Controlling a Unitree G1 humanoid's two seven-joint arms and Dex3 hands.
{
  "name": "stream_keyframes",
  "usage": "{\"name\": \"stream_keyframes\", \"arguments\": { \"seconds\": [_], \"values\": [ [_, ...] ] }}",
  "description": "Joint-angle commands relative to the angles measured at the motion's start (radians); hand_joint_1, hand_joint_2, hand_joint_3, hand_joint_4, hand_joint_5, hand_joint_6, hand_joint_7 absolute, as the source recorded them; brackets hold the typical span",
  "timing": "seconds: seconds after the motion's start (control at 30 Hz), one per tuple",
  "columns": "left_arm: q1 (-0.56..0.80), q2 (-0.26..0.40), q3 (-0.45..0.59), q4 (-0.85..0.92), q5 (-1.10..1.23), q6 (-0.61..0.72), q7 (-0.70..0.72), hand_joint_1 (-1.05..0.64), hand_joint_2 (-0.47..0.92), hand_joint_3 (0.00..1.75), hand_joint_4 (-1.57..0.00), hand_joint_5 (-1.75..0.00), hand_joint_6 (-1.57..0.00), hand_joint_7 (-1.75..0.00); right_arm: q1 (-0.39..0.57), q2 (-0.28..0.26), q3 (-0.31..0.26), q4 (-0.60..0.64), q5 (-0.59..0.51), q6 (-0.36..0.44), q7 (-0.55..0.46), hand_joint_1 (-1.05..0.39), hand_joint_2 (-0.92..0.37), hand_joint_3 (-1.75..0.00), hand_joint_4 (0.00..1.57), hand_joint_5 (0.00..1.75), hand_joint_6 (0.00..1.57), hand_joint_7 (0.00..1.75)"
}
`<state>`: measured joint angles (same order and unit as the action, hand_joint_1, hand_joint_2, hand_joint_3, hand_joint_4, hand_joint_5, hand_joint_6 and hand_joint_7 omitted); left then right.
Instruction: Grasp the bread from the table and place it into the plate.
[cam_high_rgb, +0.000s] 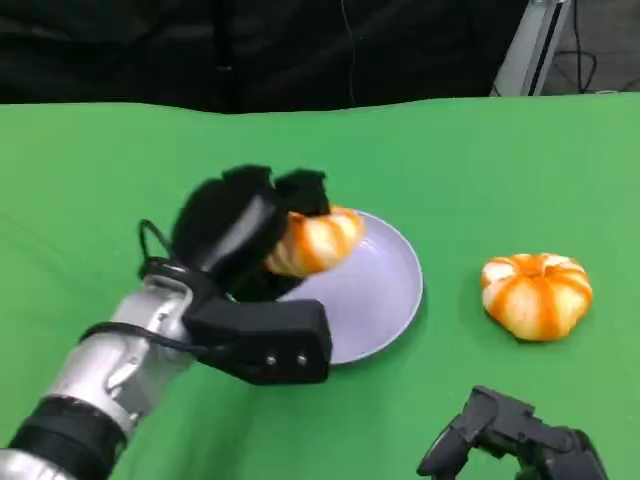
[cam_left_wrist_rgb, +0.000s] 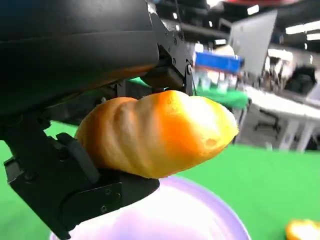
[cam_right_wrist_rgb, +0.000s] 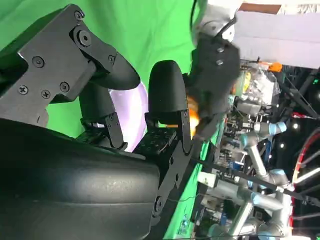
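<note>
A green cloth-covered table fills most of the head view, its far edge running against a black backdrop; a pale metal stand leans in at the far right corner. The left wrist view looks past the table to a blurred workroom with a white table and a blue box, and the right wrist view takes in a grey and blue robot arm standing among cluttered equipment.

Near the middle of the table sits a pale lavender plate, with nothing lying on it. The left hand grasps an elongated orange-and-cream bread and holds it above the plate's left rim, clear of the dish; from the left wrist view the ridged loaf is clamped between black fingers with the plate close beneath it.

A second bread, round and pumpkin-shaped, rests on the cloth to the right of the plate, apart from it.

The right hand lies low at the near edge of the table, right of centre, fingers curled and apart, holding nothing.
</note>
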<state>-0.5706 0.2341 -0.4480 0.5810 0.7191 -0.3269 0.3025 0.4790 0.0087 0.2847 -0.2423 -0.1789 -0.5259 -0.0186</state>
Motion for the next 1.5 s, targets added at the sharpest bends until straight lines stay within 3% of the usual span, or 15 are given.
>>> {"name": "stream_keyframes", "arguments": {
  "seconds": [0.03,1.0,1.03,1.07,1.1,1.13,1.23,1.5],
  "values": [
    [-0.03,0.007,-0.002,0.022,0.006,-0.009,-0.002,-0.17,0.37,1.28,-0.94,-1.75,-0.73,-1.72,0.003,-0.006,-0.006,-0.003,0.006,-0.011,-0.006,-0.1,-0.29,-1.35,0.76,1.57,0.82,1.27],
    [-0.032,0.006,-0.001,0.027,0.008,-0.013,0.0,-0.17,0.38,1.25,-0.94,-1.75,-0.73,-1.72,0.004,-0.005,-0.006,-0.003,0.006,-0.011,-0.006,-0.1,-0.29,-1.35,0.76,1.57,0.82,1.27],
    [-0.06,-0.008,-0.025,0.061,-0.003,0.043,-0.14,-0.17,0.38,1.25,-0.94,-1.75,-0.73,-1.72,0.002,-0.005,-0.006,-0.001,0.009,-0.01,-0.004,-0.1,-0.29,-1.35,0.76,1.57,0.82,1.27],
    [-0.079,-0.002,-0.042,0.07,-0.016,0.095,-0.282,-0.37,0.64,0.7,-0.4,-1.02,-0.31,-0.8,-0.003,-0.007,-0.009,0.007,0.013,-0.014,-0.003,-0.08,-0.29,-1.35,0.76,1.57,0.82,1.27],
    [-0.091,0.004,-0.052,0.072,-0.025,0.131,-0.383,-0.68,0.78,0.6,-0.2,-0.52,-0.16,-0.41,-0.007,-0.009,-0.011,0.013,0.014,-0.017,-0.002,-0.07,-0.29,-1.36,0.76,1.57,0.82,1.28],
    [-0.096,0.011,-0.056,0.065,-0.032,0.154,-0.446,-0.89,0.86,0.56,-0.08,-0.21,-0.06,-0.17,-0.009,-0.01,-0.013,0.016,0.014,-0.02,-0.002,-0.06,-0.29,-1.37,0.76,1.57,0.82,1.28],
    [-0.091,0.017,-0.05,0.033,-0.035,0.178,-0.493,-1.02,0.91,0.53,-0.01,-0.02,-0.01,-0.02,-0.011,-0.011,-0.014,0.019,0.012,-0.023,-0.004,-0.05,-0.28,-1.37,0.76,1.57,0.82,1.28],
    [-0.084,0.018,-0.045,0.007,-0.035,0.201,-0.523,-1.04,0.92,0.54,0.0,0.0,0.0,0.0,-0.012,-0.01,-0.015,0.023,0.012,-0.027,-0.003,-0.05,-0.28,-1.38,0.77,1.56,0.82,1.28]
  ]
}}
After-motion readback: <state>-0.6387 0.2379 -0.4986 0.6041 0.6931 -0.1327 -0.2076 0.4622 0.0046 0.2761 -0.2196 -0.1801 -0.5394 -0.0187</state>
